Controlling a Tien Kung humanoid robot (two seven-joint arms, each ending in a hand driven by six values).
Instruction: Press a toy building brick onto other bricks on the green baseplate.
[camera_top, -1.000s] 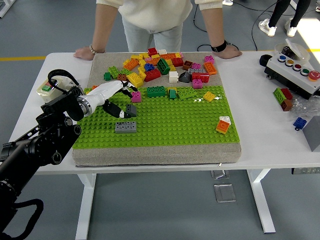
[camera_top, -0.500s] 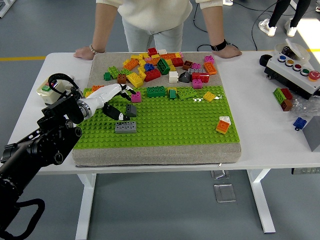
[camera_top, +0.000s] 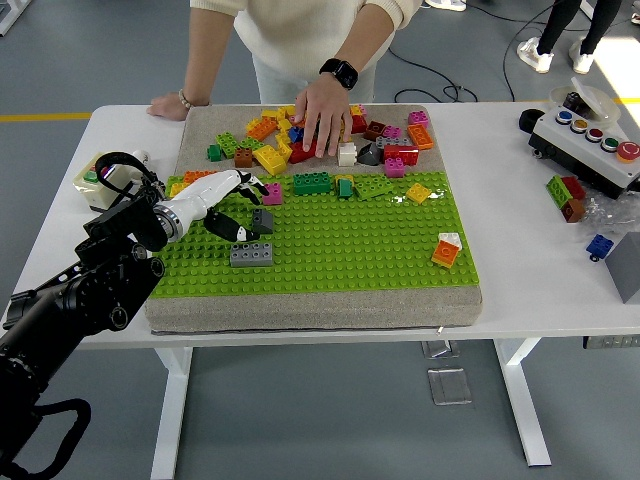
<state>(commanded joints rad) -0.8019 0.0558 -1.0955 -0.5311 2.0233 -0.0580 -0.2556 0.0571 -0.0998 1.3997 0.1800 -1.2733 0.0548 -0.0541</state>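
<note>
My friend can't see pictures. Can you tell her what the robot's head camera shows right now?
A robot's left hand is open beside a small dark grey brick on a green baseplate, just behind a flat grey brick. Across the white table, a person's hand reaches into a pile of colourful bricks.

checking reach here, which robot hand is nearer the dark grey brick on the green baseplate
Left. The left hand reaches in over the baseplate, its fingertips right at the small dark grey brick, just behind the long grey brick. The right hand is not in view.
</note>
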